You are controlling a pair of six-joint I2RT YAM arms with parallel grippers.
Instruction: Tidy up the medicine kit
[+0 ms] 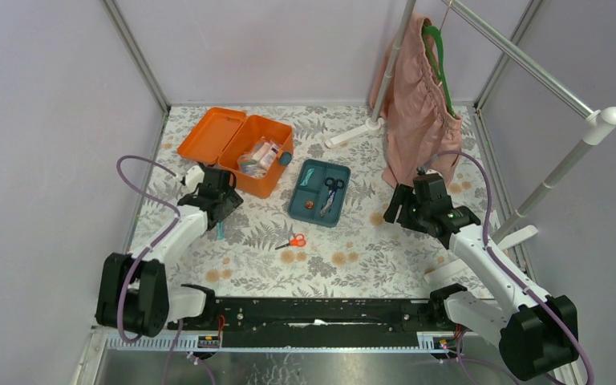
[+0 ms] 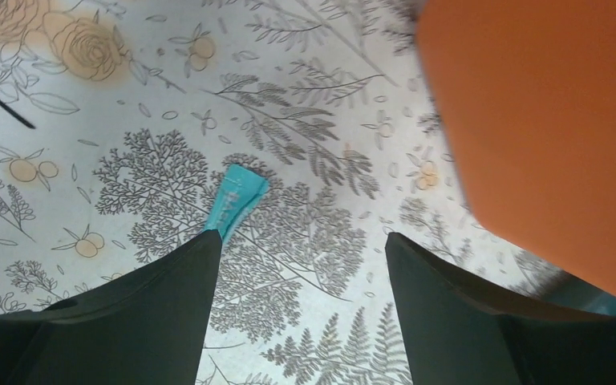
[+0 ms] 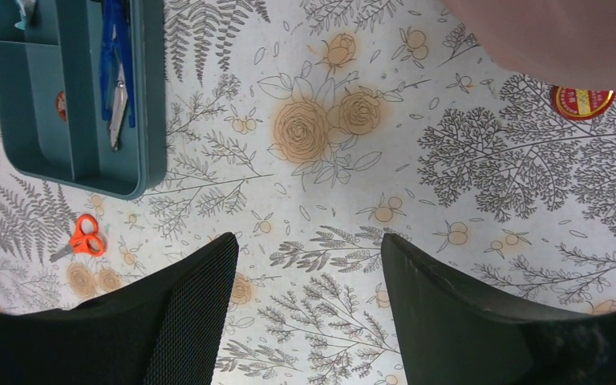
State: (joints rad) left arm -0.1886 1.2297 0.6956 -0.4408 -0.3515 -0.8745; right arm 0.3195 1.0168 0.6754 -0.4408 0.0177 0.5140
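Your left claw (image 1: 212, 200) is released: in its wrist view the two dark fingers (image 2: 168, 305) stand well apart with only bare table (image 1: 353, 257) between them. A small teal strip (image 2: 237, 200) lies flat on the floral cloth just ahead of the tip of the claw's left finger. Whether the finger touches it, you cannot tell from here.

The medicine kit (image 1: 261, 156) sits just ahead and to the right of this claw. Its orange wall (image 2: 545, 120) fills the upper right of the wrist view, close but apart from the right finger. From above, the kit's lid (image 1: 211, 135) lies thrown open on the far left side of the box, and a few small packets sit inside.

Your right claw (image 1: 413, 204) is also released, its fingers (image 3: 176, 321) spread over bare cloth and grasping nothing. The kit's teal insert tray (image 1: 318, 192) lies out of the box, well to the left of this claw and a little ahead of it, between the two claws. Blue scissors (image 3: 116, 56) rest in one of its compartments. A small red round piece (image 3: 61, 102) lies in the compartment beside them.

Small orange scissors (image 1: 293, 241) lie on the table to the left of the right claw, nearer the arm bases than the tray. The pink garment (image 1: 417, 104) hangs on its green hanger (image 1: 441, 64) just beyond the right claw. A round red-and-yellow disc (image 3: 581, 102) lies ahead and to the right of this claw, by the garment's hem.
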